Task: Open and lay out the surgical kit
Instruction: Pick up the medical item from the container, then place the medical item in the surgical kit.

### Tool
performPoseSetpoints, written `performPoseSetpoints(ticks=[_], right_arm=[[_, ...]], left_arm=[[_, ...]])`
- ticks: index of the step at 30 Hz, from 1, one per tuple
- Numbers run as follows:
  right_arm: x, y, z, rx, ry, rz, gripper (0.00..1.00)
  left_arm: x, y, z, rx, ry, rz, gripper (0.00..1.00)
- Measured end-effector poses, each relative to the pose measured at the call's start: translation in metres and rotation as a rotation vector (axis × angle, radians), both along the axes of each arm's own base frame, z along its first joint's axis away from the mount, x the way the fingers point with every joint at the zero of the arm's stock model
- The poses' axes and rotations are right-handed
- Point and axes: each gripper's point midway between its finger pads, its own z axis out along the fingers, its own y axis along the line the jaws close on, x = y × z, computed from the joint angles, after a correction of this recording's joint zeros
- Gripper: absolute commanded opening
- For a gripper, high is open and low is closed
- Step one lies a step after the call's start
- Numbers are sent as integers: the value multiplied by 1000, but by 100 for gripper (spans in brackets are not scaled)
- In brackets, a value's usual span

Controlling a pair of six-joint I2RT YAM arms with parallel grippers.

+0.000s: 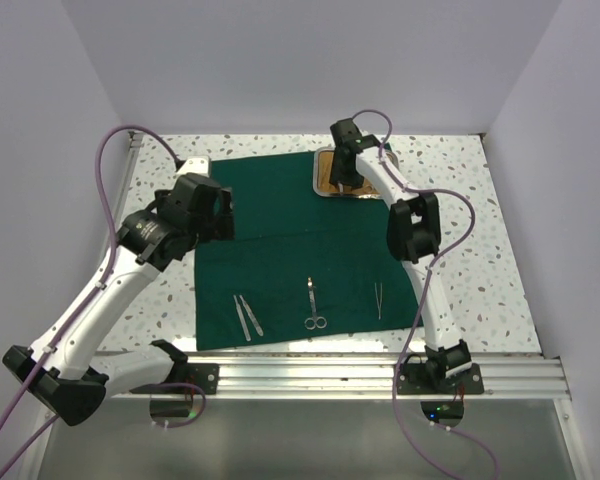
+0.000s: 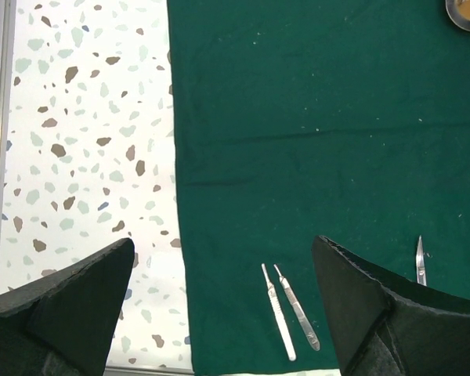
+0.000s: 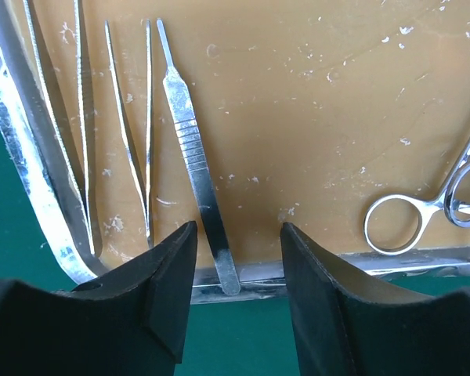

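The right arm covers most of the tray in the top view, and its contents there are too small to tell. In the left wrist view one instrument is half behind a finger. In the right wrist view the ring handles run off the right edge and the forceps off the top.

Cloth spread on the table, tray on its far right corner.
Along the cloth's near edge lie two scalpel handles at left, scissors in the middle and tweezers at right, all well in front of the tray.
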Motion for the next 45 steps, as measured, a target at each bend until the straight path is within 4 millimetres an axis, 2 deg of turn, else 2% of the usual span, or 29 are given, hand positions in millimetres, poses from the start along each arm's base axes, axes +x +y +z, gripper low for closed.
performPoseSetpoints(ticks=[2, 5, 6, 8, 11, 22, 25, 28, 30, 32, 34, 36, 39, 42, 44, 45], right_arm=[[0, 0, 0, -1, -1, -1, 50], [1, -1, 0, -2, -2, -4, 42], [1, -1, -1, -4, -2, -5, 34], [1, -2, -1, -10, -3, -10, 26], [3, -6, -2, -11, -5, -22, 1], [5, -7, -1, -7, -26, -37, 0], [-2, -8, 1, -6, -19, -35, 0], [-24, -13, 6, -18, 10, -29, 0], [-44, -11, 20, -21, 20, -15, 0], [-69, 1, 40, -13, 11, 16, 0], [-94, 28, 67, 12, -19, 72, 0], [-121, 64, 90, 54, -51, 148, 0], [-181, 132, 112, 130, -75, 288, 0], [-253, 192, 103, 196, -23, 426, 0], [-294, 213, 87, 214, 38, 486, 0], [-311, 217, 78, 212, 77, 502, 0]], left_arm=[[0, 0, 0, 0, -1, -1, 100], [0, 0, 0, 6, 0, -5, 100], [0, 0, 0, 6, 0, -6, 100], [0, 1, -1, 9, 2, -8, 100], [-1, 1, -5, 21, 11, -13, 99], [-1, 2, -6, 34, 17, -22, 100], [-1, 2, -6, 32, 17, -24, 100], [-1, 1, -6, 30, 14, -24, 100], [0, 1, -5, 28, 11, -25, 100], [2, 0, -3, 27, 7, -26, 100], [5, -2, 1, 23, -5, -29, 100], [9, -4, 6, 21, -17, -34, 100], [16, -9, 12, 18, -29, -43, 100], [24, -15, 17, 5, -42, -49, 100], [27, -15, 18, 19, -42, -54, 100], [27, -11, 18, 34, -38, -45, 100]])
